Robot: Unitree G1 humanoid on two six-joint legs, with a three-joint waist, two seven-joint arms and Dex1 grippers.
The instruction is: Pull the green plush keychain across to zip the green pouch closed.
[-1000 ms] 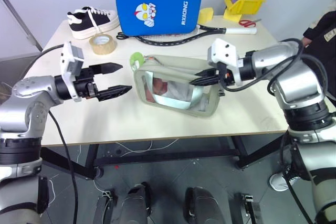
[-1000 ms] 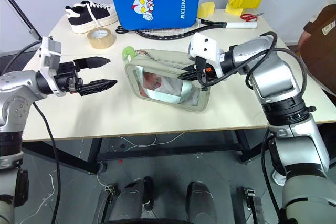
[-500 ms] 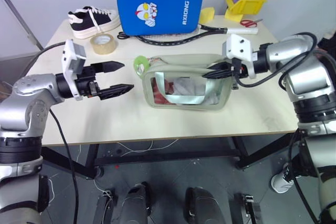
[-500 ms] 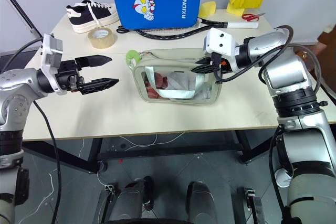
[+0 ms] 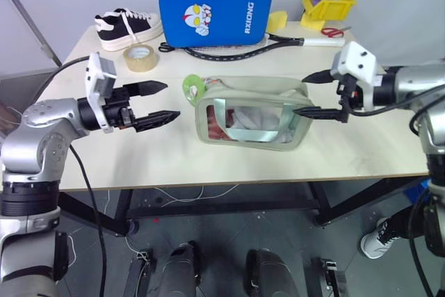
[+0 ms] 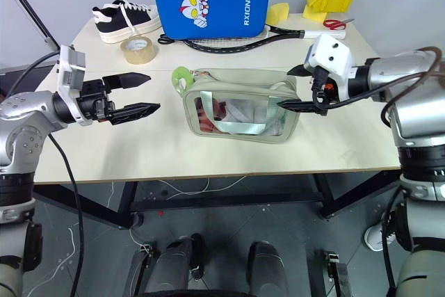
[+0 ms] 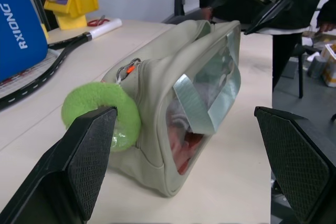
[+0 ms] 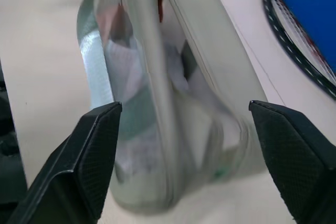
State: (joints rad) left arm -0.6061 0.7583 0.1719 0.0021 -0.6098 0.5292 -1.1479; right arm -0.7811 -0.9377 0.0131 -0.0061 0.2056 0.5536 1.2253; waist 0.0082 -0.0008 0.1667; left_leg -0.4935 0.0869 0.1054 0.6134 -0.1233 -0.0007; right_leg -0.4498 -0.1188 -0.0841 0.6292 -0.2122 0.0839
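Our right pincer (image 6: 300,89) has just let go of the green pouch (image 6: 240,113) and is still at its right end, jaws wide and empty. The pouch now stands mid-bench, the green plush keychain (image 6: 182,78) at its left end, so zipping is not begun. Our left pincer (image 6: 136,93) waits open. The blue pad (image 6: 208,1) reads "RXIONG".

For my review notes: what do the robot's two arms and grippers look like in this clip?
Both arms have silver-grey rounded shells with black joint bands and loose black cables running along them. Each wrist carries a white boxy camera block. The left gripper and right gripper each have two black, tapering, pointed fingers; the wrist views show a fine mesh texture on the finger pads.
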